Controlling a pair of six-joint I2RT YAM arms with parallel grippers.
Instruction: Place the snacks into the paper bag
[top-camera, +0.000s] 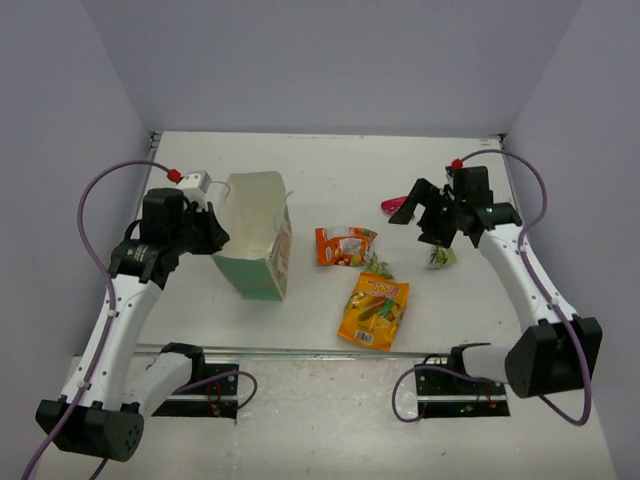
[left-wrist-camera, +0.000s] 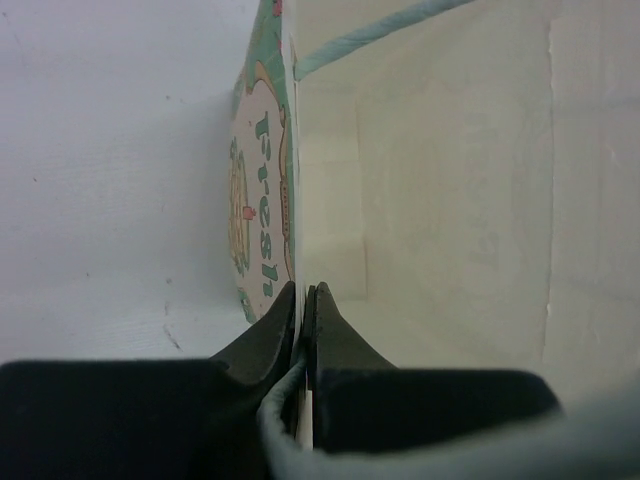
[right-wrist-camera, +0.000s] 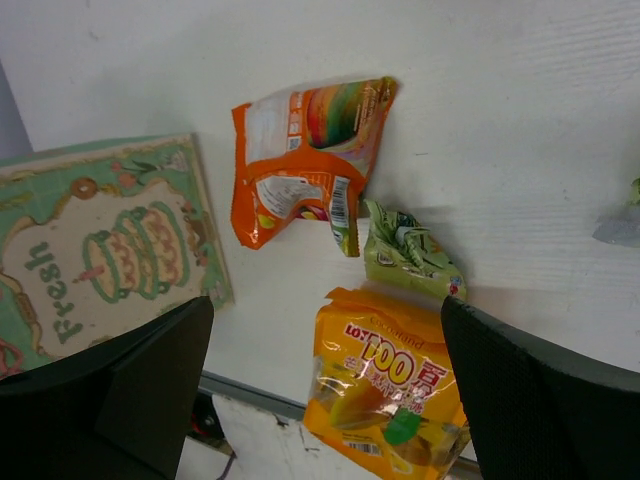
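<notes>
The mint-green paper bag (top-camera: 256, 262) stands open at centre left. My left gripper (top-camera: 216, 233) is shut on its left wall; in the left wrist view the gripper (left-wrist-camera: 304, 292) pinches the wall between the printed side (left-wrist-camera: 262, 200) and the white inside (left-wrist-camera: 450, 200). My right gripper (top-camera: 437, 228) is open and empty above the table; in its own view the gripper (right-wrist-camera: 330, 350) shows the orange-white pouch (right-wrist-camera: 300, 160), a small green packet (right-wrist-camera: 410, 255) and the large orange-yellow pouch (right-wrist-camera: 390, 390). These lie at centre: orange-white pouch (top-camera: 345, 245), green packet (top-camera: 378, 268), orange-yellow pouch (top-camera: 373, 308).
A second small green packet (top-camera: 440, 257) lies just under my right gripper, and a red-pink packet (top-camera: 395, 207) lies left of it. A thin bag handle (left-wrist-camera: 380, 30) runs across the bag's top. A greyish packet edge (right-wrist-camera: 620, 228) shows at the right.
</notes>
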